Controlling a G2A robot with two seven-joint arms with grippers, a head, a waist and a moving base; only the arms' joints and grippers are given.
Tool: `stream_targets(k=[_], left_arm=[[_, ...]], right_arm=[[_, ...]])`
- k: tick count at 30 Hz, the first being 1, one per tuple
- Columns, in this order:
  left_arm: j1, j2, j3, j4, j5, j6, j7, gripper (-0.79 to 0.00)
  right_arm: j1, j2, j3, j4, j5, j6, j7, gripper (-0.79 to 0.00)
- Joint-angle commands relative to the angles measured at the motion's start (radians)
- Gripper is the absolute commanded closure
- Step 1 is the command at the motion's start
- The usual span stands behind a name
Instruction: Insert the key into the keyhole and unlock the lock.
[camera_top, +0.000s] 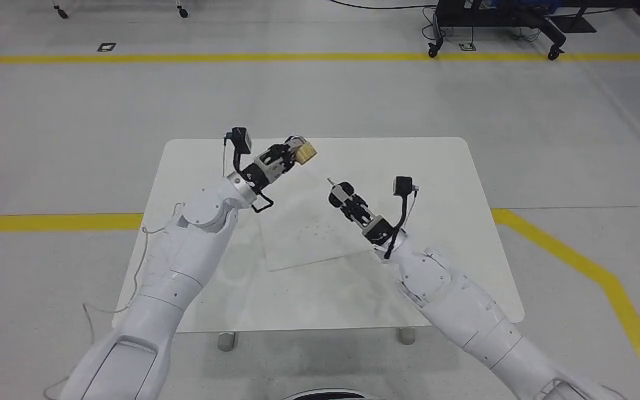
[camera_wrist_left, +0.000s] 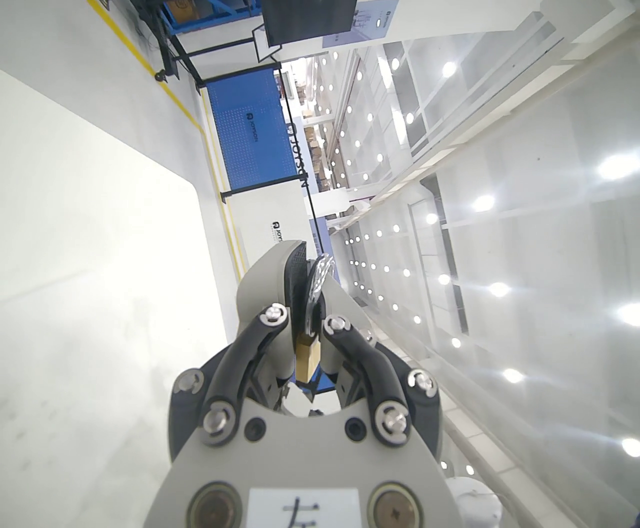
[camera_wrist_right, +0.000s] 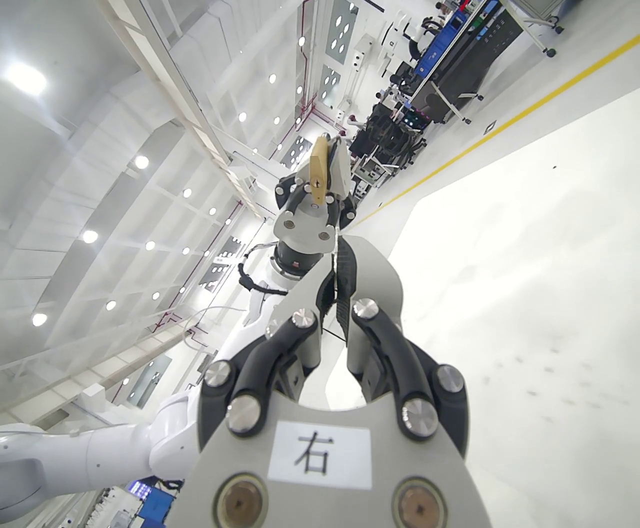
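Clamps the lock (camera_top: 306, 151) in the left tool (camera_top: 293, 152) above the surface (camera_top: 445, 210), upper centre of the top view, pinches the key (camera_top: 328, 182) in the right tool (camera_top: 336, 189) near it but apart, and risks scraping past the keyhole (camera_wrist_right: 315, 185) or twisting the key loose through any off-axis approach.

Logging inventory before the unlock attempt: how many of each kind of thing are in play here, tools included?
Padlock: 1, brass, held in the left tool
Key: 1, seemingly the thin sliver at the tip of the right tool
Tools: 2
Table: 1
Total: 5
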Motion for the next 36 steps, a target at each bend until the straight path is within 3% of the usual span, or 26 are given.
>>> stream_targets(k=[1,7,21,36], left_arm=[[0.008,0.0,0.003,-0.015,0.038,0.016,0.04,0.0],[0.029,-0.001,0.0,-0.053,0.085,0.025,0.083,0.0],[0.031,-0.007,-0.008,-0.051,0.077,0.057,0.048,0.0],[0.02,-0.016,-0.008,-0.032,0.094,0.054,0.034,0.0]], right_arm=[[0.007,-0.01,-0.012,0.006,0.002,-0.011,-0.007,0.0],[0.029,-0.043,-0.034,0.041,0.037,-0.046,-0.053,0.0],[0.088,-0.103,-0.048,0.158,0.178,-0.094,0.014,0.0],[0.127,-0.155,-0.042,0.248,0.205,-0.091,0.034,0.0]])
